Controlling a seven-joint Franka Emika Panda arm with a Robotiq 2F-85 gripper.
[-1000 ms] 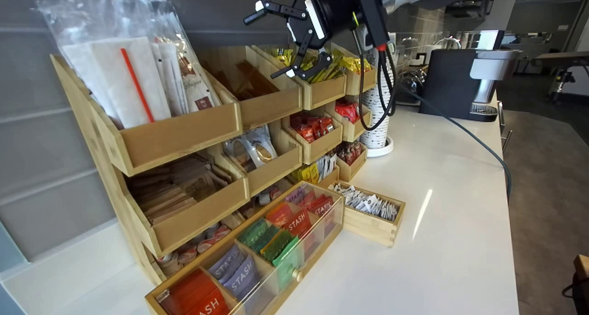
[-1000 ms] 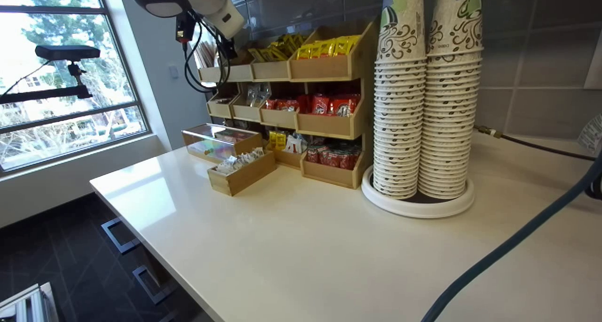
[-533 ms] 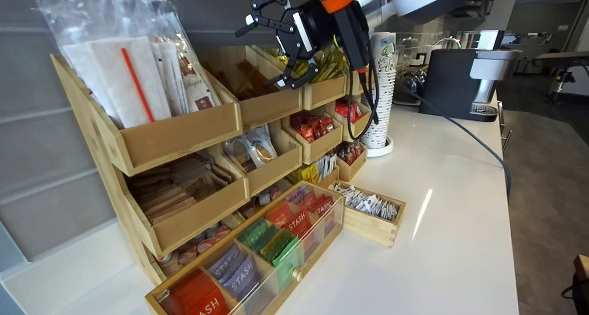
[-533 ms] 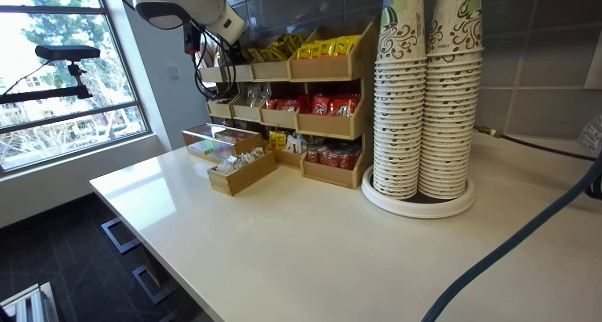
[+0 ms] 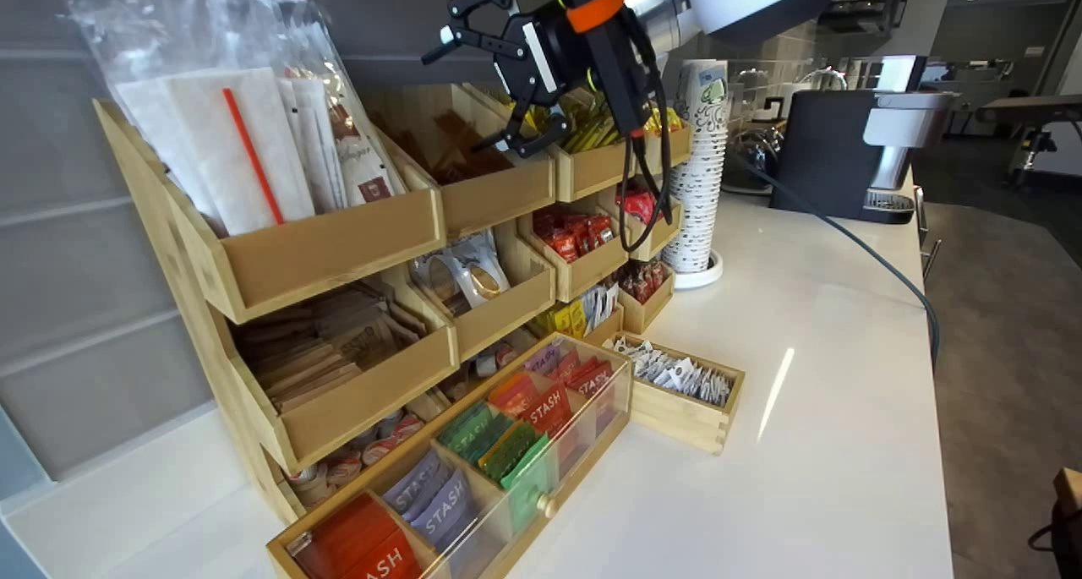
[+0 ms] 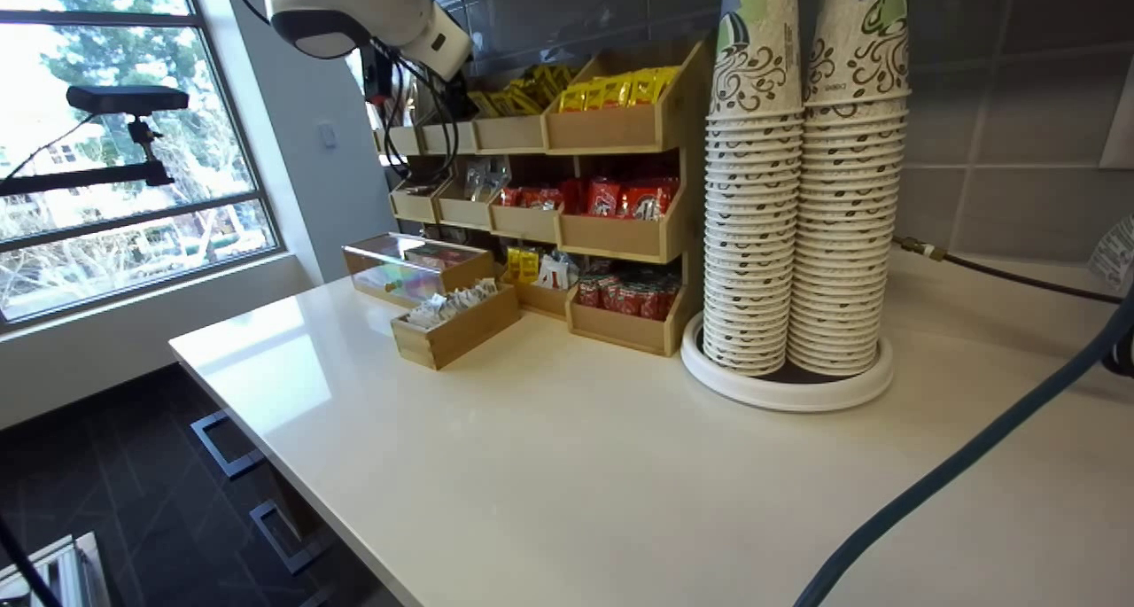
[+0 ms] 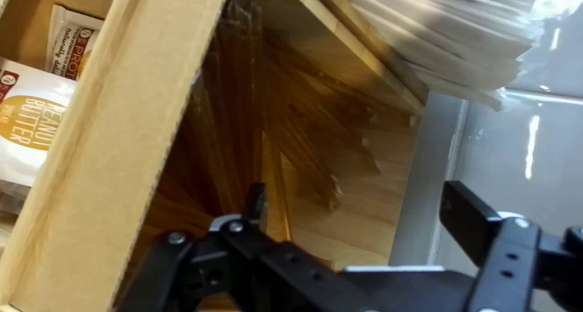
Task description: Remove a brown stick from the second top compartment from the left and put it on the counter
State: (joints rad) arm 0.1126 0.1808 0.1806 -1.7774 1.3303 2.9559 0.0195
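The second top compartment (image 5: 499,192) is a pale wooden bin in the rack's top row, and its front panel (image 7: 109,134) fills the left of the wrist view. Several thin brown sticks (image 5: 463,144) lie in it, fanned out in bundles in the wrist view (image 7: 237,116). My gripper (image 5: 461,97) is open and empty, above and at the back of this bin. In the wrist view the gripper (image 7: 360,209) has one finger over the sticks and the other over the grey wall behind the rack. The fingers are hidden in an exterior view. The white counter (image 5: 828,410) lies below (image 6: 567,465).
A bin with white packets in clear plastic (image 5: 245,156) adjoins on one side, a bin of yellow packets (image 5: 600,131) on the other. A tea box (image 5: 473,469) and packet box (image 5: 685,393) stand in front. Paper cup stacks (image 6: 793,235) stand beside the rack.
My gripper has moved left and slightly down in an exterior view, shifting over the stick bin, and stays open. The arm's cables have swung along. The sticks and boxes have not moved.
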